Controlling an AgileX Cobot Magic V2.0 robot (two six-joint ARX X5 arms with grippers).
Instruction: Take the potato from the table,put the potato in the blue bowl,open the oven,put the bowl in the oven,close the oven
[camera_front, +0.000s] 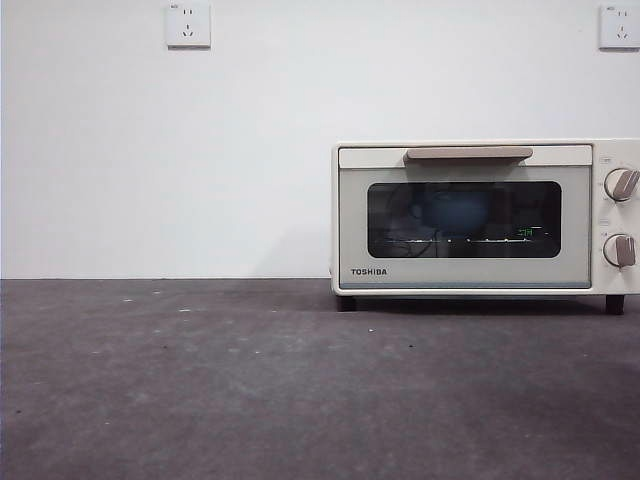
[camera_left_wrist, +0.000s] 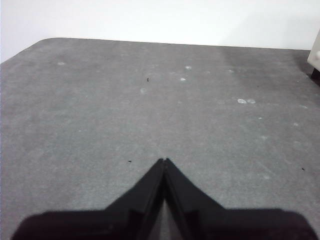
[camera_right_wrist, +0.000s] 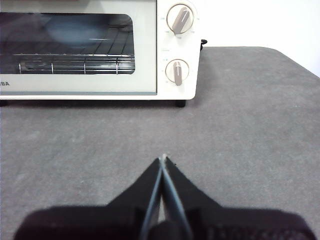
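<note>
Oven (camera_front: 485, 216) sat at right of the front frame on the table (camera_front: 250, 390), door closed. Blue bowl (camera_front: 458, 208) was dimly visible behind the glass, on the rack; potato couldn't be made out. Left end effector (camera_left_wrist: 164, 160) and right end effector (camera_right_wrist: 163, 159) were both pressed together, empty, above bare table.

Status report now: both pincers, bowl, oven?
Left pincer shut, right pincer shut, both holding nothing. Blue bowl inside oven, door closed. Nothing in the way.
</note>
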